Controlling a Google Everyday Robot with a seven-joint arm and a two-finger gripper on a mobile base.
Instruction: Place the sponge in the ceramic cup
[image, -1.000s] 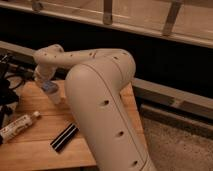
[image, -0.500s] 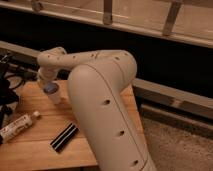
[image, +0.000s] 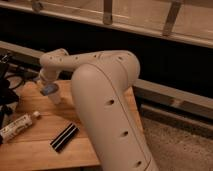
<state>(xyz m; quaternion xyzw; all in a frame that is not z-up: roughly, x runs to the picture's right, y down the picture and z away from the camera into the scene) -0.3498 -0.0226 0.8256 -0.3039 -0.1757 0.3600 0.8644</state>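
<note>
The pincer (image: 48, 84) hangs over the far left of the desk (image: 40, 146), with the bluish sponge (image: 48, 90) just under it at the white ceramic cup's (image: 56, 97) mouth, the cup straight below, not aside; whether the pincer is clenched or released I cannot tell

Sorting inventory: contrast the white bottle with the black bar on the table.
The white bottle is pale and rounded; the black bar is dark, flat and striped. The bottle lies far left in view on the wooden table; the bar lies nearer its middle. Both lie flat, away from the claw, which is at the cup.
</note>
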